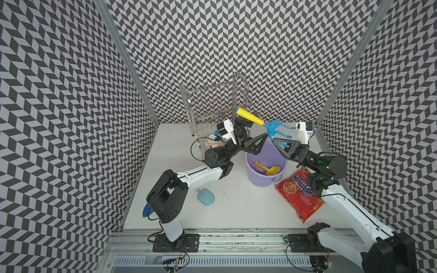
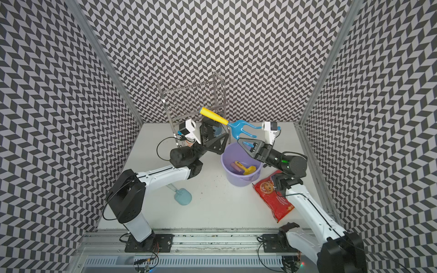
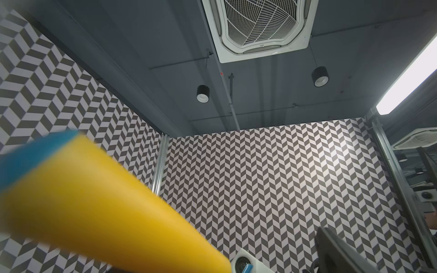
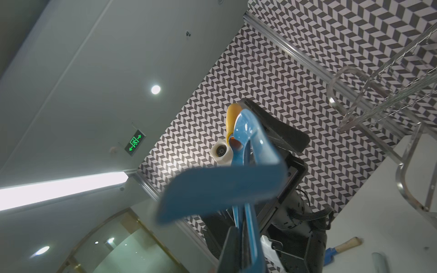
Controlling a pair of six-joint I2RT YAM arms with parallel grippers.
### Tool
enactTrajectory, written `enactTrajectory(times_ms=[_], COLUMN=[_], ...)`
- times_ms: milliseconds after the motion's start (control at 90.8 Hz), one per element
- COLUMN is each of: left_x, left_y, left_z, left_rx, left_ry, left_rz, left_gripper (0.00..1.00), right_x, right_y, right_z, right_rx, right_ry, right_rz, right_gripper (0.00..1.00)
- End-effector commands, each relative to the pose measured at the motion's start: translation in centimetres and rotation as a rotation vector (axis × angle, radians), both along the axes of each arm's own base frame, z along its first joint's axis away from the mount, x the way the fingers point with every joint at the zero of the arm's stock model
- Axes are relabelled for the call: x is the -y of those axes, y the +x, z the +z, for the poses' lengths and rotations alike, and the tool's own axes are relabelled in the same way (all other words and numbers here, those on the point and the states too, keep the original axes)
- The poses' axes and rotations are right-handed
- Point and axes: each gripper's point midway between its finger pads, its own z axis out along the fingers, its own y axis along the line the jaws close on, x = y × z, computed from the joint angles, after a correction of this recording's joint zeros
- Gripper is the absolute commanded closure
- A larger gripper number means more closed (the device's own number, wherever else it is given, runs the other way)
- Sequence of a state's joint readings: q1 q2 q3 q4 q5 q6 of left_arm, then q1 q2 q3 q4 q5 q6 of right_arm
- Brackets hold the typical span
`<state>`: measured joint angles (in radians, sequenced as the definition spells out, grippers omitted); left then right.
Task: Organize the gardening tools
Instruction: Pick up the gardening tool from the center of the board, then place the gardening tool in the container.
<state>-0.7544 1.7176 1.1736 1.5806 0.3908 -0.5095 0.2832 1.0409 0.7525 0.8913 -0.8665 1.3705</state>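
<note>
Fork (image 1: pixel 274 128) held aloft by bucket's (image 1: pixel 262 180) far rim, prong clamped in right gripper (image 1: pixel 276 141); handle angled across left gripper (image 1: pixel 257 129), jaws spread, nothing gripped.

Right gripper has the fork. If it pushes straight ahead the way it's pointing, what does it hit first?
Likely a finger of the open left gripper, just beyond the right gripper's tips; depth is uncertain.

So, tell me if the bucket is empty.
Not empty: the bucket holds a yellow scoop and a pink-handled scoop.
</note>
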Motion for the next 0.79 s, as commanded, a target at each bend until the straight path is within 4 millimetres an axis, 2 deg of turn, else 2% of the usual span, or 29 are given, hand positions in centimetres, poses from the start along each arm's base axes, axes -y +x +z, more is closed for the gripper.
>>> enactTrajectory(times_ms=[0,165,341,529,617,628,661,727,782], left_x=[-5.4,-6.7,-7.9,-11.5,-13.0,-13.1,-13.7,-14.6,-15.5], left_y=[-3.3,-1.8,0.8,4.5,6.5,6.7,7.1,8.4,9.3], left_z=[3.6,2.4,-0.5,-4.2,-6.5,-6.8,-7.2,-9.5,-11.6], left_rx=[0.137,0.032,-0.149,-0.382,-0.520,-0.540,-0.580,-0.702,-0.809], left_ry=[-0.172,-0.117,-0.033,-0.014,0.027,0.037,0.053,0.119,0.157], left_rz=[0.044,0.083,0.168,0.322,0.415,0.428,0.472,0.568,0.644], left_gripper=[0.00,0.00,0.00,0.00,0.00,0.00,0.00,0.00,0.04], right_x=[0.3,1.3,2.6,3.9,5.3,5.3,6.3,7.8,9.0], right_y=[1.5,3.1,4.6,5.3,5.8,5.6,5.8,5.7,5.7], right_z=[-1.0,-1.4,-1.0,-0.7,-1.5,-2.1,-2.1,-3.3,-4.6], right_rx=[0.009,0.018,0.027,0.031,0.006,-0.018,-0.020,-0.065,-0.113], right_ry=[-0.127,-0.266,-0.404,-0.547,-0.672,-0.697,-0.758,-0.867,-0.963], right_rz=[-0.113,-0.242,-0.374,-0.470,-0.541,-0.529,-0.585,-0.632,-0.658], right_gripper=[1.00,1.00,1.00,1.00,1.00,1.00,1.00,1.00,1.00])
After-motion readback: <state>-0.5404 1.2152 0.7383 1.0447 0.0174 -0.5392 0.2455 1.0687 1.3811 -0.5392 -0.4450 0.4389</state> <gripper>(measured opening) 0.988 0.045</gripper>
